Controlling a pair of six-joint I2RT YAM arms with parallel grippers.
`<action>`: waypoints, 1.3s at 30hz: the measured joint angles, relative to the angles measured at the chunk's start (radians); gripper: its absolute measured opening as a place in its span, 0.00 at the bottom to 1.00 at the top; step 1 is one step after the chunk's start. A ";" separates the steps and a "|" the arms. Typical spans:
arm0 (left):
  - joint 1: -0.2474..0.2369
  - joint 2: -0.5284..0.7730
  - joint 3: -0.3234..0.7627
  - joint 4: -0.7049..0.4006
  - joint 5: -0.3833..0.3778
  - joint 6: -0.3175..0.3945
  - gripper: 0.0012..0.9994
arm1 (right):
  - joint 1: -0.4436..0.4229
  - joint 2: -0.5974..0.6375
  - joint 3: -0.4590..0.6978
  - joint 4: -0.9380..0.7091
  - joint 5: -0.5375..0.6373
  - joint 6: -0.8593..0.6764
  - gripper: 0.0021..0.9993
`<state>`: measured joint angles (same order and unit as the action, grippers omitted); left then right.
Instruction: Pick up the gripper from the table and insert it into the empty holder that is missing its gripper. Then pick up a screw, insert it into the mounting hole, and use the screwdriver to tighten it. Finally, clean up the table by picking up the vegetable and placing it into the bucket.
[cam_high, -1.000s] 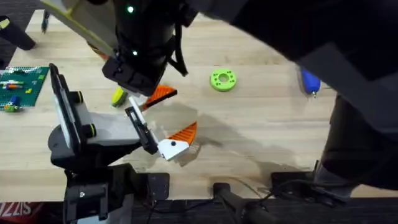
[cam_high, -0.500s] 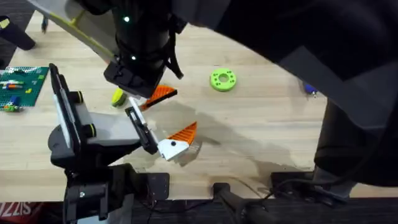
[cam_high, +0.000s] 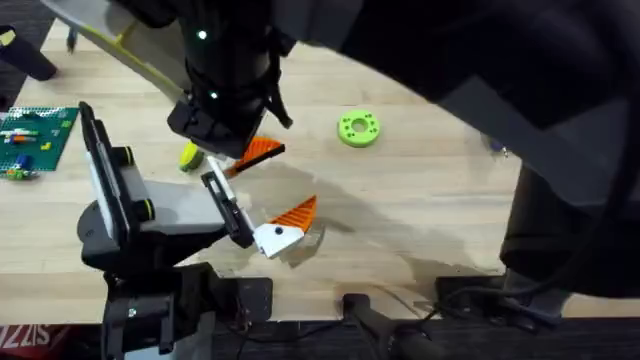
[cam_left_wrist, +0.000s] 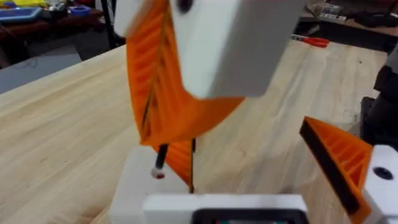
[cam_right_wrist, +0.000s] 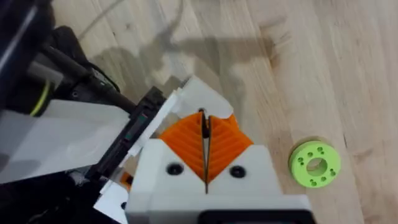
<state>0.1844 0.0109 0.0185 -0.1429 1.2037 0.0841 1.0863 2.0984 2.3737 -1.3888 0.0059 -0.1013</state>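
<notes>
Wooden table (cam_high: 420, 210) carries everything. Nearest the bases, the left gripper (cam_high: 283, 226) stands wide: each finger wears a ribbed orange pad (cam_left_wrist: 339, 162). Just above it, the right gripper (cam_right_wrist: 205, 146) has its two orange pads pressed together on one thin dark pin (cam_left_wrist: 160, 163) with a reddish tip. One small yellow vegetable (cam_high: 188, 155) lies just beside that gripper. Farther off sits one green ring (cam_high: 359, 128). Since a second ago the right arm has covered the blue screwdriver (cam_high: 496, 146), leaving a speck at the far right.
</notes>
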 joint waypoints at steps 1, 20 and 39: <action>0.000 0.000 0.000 0.000 0.000 0.000 0.99 | 0.000 0.004 0.000 0.000 0.000 0.000 0.00; 0.000 0.000 0.000 0.000 0.000 0.000 0.99 | 0.000 0.022 0.001 -0.003 -0.001 0.000 0.00; 0.000 0.001 0.000 0.001 -0.004 -0.005 0.99 | 0.000 0.031 0.004 0.015 -0.007 0.002 0.00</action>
<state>0.1844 0.0120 0.0181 -0.1422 1.1996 0.0791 1.0863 2.1296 2.3779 -1.3734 -0.0006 -0.0994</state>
